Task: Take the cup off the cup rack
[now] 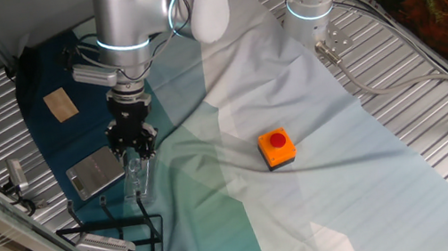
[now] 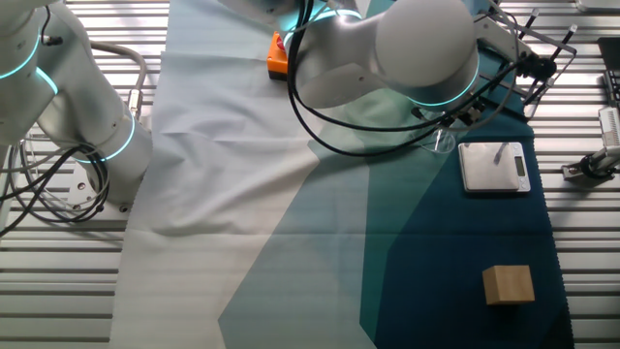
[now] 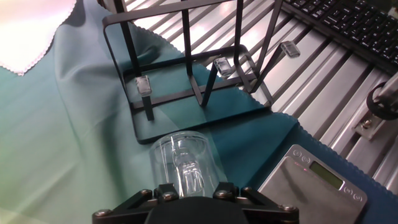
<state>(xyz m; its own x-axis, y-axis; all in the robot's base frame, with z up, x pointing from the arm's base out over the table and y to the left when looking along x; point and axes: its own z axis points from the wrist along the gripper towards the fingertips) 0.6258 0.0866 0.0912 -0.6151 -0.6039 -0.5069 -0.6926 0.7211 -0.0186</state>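
The cup (image 3: 186,163) is a clear glass held between my fingers (image 3: 163,190), its round rim pointing away from the hand. My gripper (image 3: 193,188) is shut on its base. The cup rack (image 3: 186,93), black wire with upright prongs, stands just beyond the cup, and the cup touches none of its prongs. In one fixed view my gripper (image 1: 134,149) holds the cup (image 1: 136,177) over the teal cloth, above and behind the rack (image 1: 118,228). In the other fixed view the cup (image 2: 444,142) shows under the arm, near the rack (image 2: 535,50).
A flat grey scale (image 1: 94,173) lies right beside the cup, also in the hand view (image 3: 317,183). An orange button box (image 1: 277,148) sits mid-cloth. A wooden block (image 1: 60,104) lies further back. A silver cabled tool (image 1: 103,246) lies by the rack. A keyboard (image 3: 354,25) lies past the rack.
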